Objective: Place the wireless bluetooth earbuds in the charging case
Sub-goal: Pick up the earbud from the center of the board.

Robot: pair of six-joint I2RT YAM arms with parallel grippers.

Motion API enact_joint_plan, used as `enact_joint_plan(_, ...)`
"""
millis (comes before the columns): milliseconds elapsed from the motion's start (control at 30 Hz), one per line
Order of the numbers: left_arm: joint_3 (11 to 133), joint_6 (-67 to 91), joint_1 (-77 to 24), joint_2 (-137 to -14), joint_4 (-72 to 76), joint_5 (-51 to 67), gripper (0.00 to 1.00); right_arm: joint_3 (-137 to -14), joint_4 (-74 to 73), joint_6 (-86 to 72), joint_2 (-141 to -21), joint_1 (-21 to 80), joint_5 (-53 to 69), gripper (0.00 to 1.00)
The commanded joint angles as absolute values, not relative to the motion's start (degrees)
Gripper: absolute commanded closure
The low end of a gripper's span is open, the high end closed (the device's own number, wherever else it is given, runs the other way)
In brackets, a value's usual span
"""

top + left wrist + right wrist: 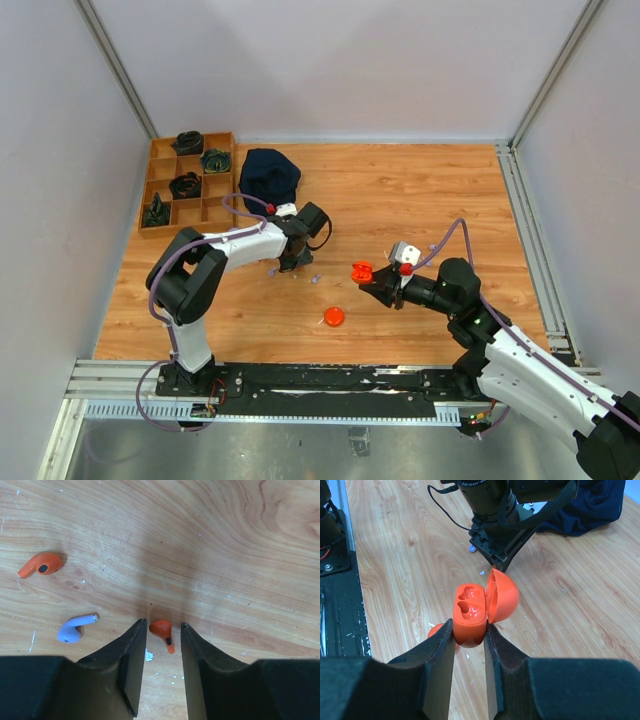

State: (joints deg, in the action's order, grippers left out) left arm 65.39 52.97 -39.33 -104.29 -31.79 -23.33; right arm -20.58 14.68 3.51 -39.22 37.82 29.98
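The left end effector (163,625) is down low over the wooden tabletop (225,540). Its two fingers (132,665) stand a little apart, and a small orange earbud (162,632) lies flat on the wood between them. There is a thin gap on each side of it, so the fingers are not touching it. Off to the left of this end effector, as its own camera sees it, lies a lavender earbud (75,628). A second orange earbud (41,564) lies farther out on the same side. The right end effector (469,628) is clamped on the orange charging case (470,617). It squeezes the bottom part from both sides and holds the case up off the wood. The lid (502,597) is flipped open to one side, and the two shiny hollows inside the case show plainly. The case is off to the right of the left end effector, with bare wood between them. An orange disc (334,317) lies on the wood near the right end effector, on its near left. Past the left end effector sits a dark blue cloth (270,175). Just beside the cloth is a wooden tray (218,212) with dark things (186,185) in some of its boxes.
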Motion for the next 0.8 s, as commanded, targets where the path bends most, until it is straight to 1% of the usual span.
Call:
enact_joint_plan(0,66.5,53.6,-39.0,-106.3,-32.1,-23.8,0.63,-20.0,15.6,4.2,-38.7,37.6,29.7,0.89)
enact_joint_plan(267,66.0,53.2,-38.9,-106.3,-32.2,-22.8,0.73,-20.9,14.3,4.5,-38.4,37.6,29.6,0.89)
enact_joint_plan(500,63.9,52.9,-39.0,-101.5,-32.1,-22.8,0.75,-21.7,14.6,3.4,-38.8,37.6,30.6,0.89)
enact_joint_plan(767,62.8,53.3,-40.5,-94.3,-32.1,-24.1,0.77,-21.5,19.2,1.1,-40.3,37.7,30.6,0.89)
